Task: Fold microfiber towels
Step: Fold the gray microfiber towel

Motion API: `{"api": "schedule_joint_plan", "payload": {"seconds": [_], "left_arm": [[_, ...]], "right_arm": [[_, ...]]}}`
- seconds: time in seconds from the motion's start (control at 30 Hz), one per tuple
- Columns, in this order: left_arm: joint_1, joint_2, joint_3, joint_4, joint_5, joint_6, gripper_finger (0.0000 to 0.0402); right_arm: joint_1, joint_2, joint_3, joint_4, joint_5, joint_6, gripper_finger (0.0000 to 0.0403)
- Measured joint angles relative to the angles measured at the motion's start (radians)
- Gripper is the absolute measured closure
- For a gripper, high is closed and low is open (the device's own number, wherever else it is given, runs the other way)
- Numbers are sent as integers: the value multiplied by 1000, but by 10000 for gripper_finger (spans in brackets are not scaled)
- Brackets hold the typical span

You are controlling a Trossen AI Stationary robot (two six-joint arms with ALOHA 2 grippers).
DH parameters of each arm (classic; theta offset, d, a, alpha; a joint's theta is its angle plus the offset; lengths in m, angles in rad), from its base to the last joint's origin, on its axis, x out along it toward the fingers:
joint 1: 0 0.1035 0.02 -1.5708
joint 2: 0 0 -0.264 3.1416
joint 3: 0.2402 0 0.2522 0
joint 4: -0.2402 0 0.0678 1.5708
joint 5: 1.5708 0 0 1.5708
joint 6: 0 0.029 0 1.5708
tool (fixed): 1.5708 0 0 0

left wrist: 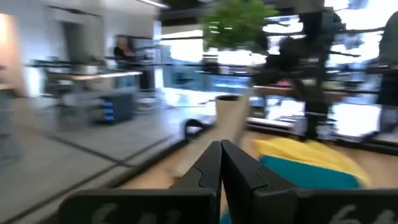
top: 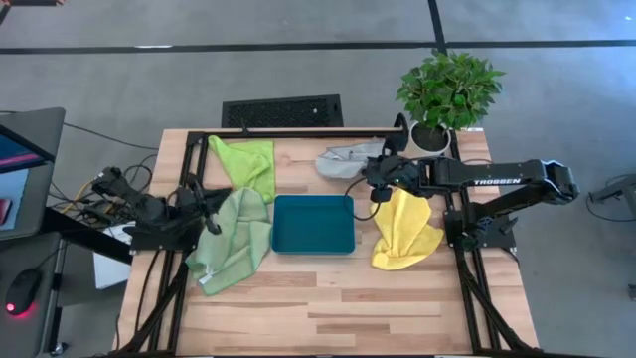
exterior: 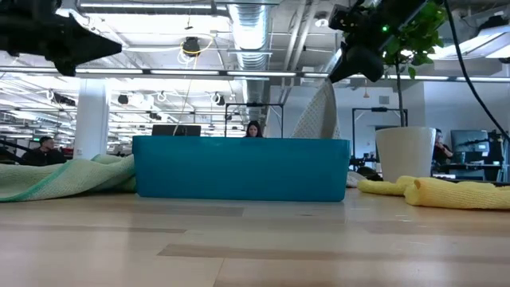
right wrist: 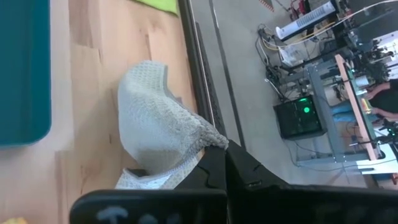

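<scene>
My right gripper [top: 370, 171] is shut on the light grey towel [top: 343, 159] at the table's far edge, to the right of centre. The low view shows this towel [exterior: 317, 112] drawn up into a peak behind the teal tray [top: 313, 224]. The yellow towel [top: 405, 231] lies crumpled to the right of the tray. On the tray's left lies the pale sage towel [top: 234, 239], with the lime green towel [top: 246, 164] beyond it. My left gripper [left wrist: 221, 149] is shut on nothing, raised at the table's left edge beside the sage towel. My right gripper pinches the grey towel's raised edge [right wrist: 211, 138] between its two fingers, which slant down from the table's right side. How many layers are caught I cannot tell. The cloth hangs below the fingers, and its far part [right wrist: 144, 74] rests on the table.
A potted plant [top: 449, 94] stands at the far right corner. A black frame rail [top: 298, 131] runs along the far edge, close behind the grey towel. Bare wood [top: 328, 308] spans the near half of the table. People sit in the room beyond [exterior: 253, 129].
</scene>
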Motion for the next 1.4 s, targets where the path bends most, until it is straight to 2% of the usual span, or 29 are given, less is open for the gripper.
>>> {"api": "schedule_joint_plan", "payload": {"seconds": [0.2, 0.43, 0.53, 0.67, 0.77, 0.87, 0.93, 1.0, 1.1, 1.23, 1.4], "left_arm": [[79, 6, 62, 4, -84, 51, 402], [165, 95, 107, 3, -34, 30, 401], [205, 178, 150, 1, 12, 13, 402], [276, 333, 275, -18, 74, 34, 401], [347, 477, 385, -116, 93, 9, 401], [444, 613, 510, -269, 118, -106, 401], [524, 707, 597, -380, 225, -198, 402], [616, 801, 676, -489, 380, -257, 401], [748, 937, 766, -557, 582, -303, 401], [858, 1089, 856, -563, 730, -203, 401], [915, 1246, 972, -593, 859, -28, 401]], "right_arm": [[0, 0, 0, 7, 0, 0, 397], [-4, 0, 0, 7, 0, 0, 397], [-9, 0, 0, 7, 0, 6, 397], [-20, 0, 0, 8, 0, 18, 397], [-32, 0, 0, 15, 0, 25, 397], [-41, 0, 0, 16, 0, 25, 397], [-46, 0, 0, 15, 0, 25, 397], [-46, 0, 0, 16, 0, 25, 397], [-45, 0, 0, 15, 0, 25, 397], [-45, 0, -1, 16, 0, 24, 397], [-44, 0, -1, 22, 1, 8, 397]]}}
